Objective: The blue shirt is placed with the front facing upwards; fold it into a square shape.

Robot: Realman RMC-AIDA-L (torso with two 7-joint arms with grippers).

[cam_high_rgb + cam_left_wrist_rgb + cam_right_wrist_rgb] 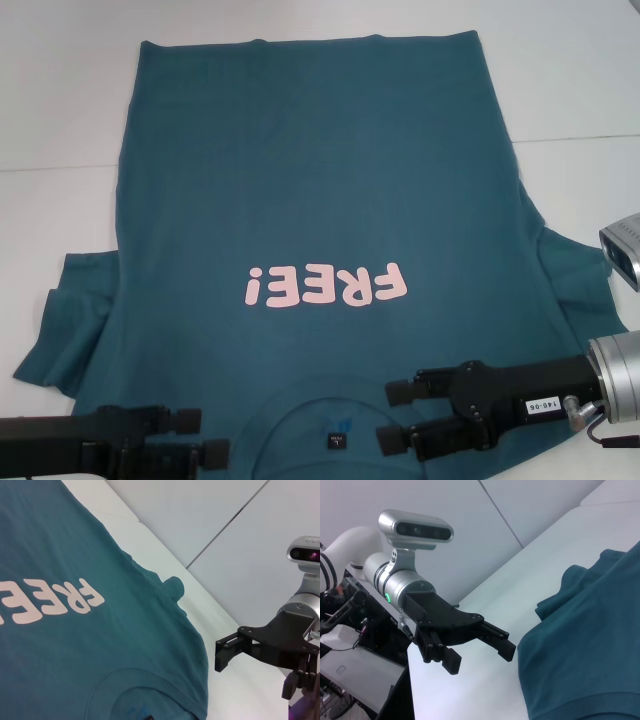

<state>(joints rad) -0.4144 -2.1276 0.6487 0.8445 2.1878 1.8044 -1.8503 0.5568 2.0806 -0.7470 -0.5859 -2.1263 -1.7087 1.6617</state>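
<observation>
The blue shirt [320,180] lies spread flat on the white table [60,120], front up. Its pink "FREE!" lettering [325,287] shows, and the collar with its black label [336,440] is nearest me. My left gripper [208,450] is open and empty at the collar's left, near the left shoulder. My right gripper [393,415] is open and empty over the right shoulder, just right of the collar. The left wrist view shows the shirt [75,630] and the right gripper [255,672] off its edge. The right wrist view shows the shirt [590,650] and the left gripper [480,659] above bare table.
The right arm's silver wrist camera [625,250] sits at the right edge, beside the right sleeve [570,270]. The left sleeve [70,320] is bunched and rumpled. White table surrounds the shirt on the far side and both flanks.
</observation>
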